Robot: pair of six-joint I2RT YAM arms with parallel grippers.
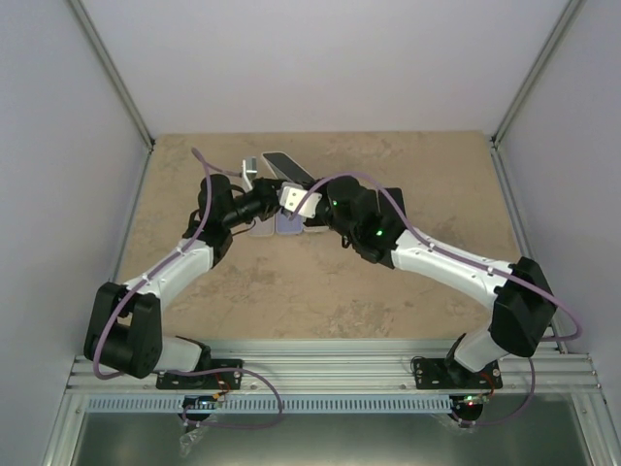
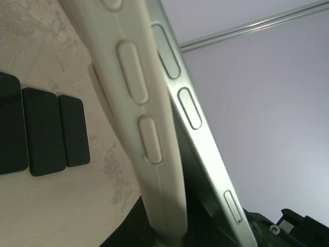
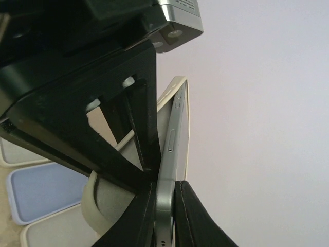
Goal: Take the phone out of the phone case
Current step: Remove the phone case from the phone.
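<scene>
Above the far middle of the counter (image 1: pixel 320 282), the right pincer (image 3: pixel 165 206) is clamping the metal edge of the phone (image 3: pixel 173 149) and the left pincer (image 1: pixel 270 201) is gripping the half-peeled phone case (image 2: pixel 139 103), so the peeling step is seemingly calling for a steady pull apart.

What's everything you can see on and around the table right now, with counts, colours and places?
phone: one, silver-edged, held up above the far middle of the table, partly out of its case
phone case: one, cream, peeled partway off the phone
lavender case: one, lavender, flat on the table below the grippers
pale cases: at least two, cream-grey, flat beside the lavender case
black slabs: three, black, side by side on the table; phones or cases, cannot tell
table: one, beige stone pattern
left gripper: one, black, shut on the phone case
right gripper: one, black, shut on the phone
</scene>
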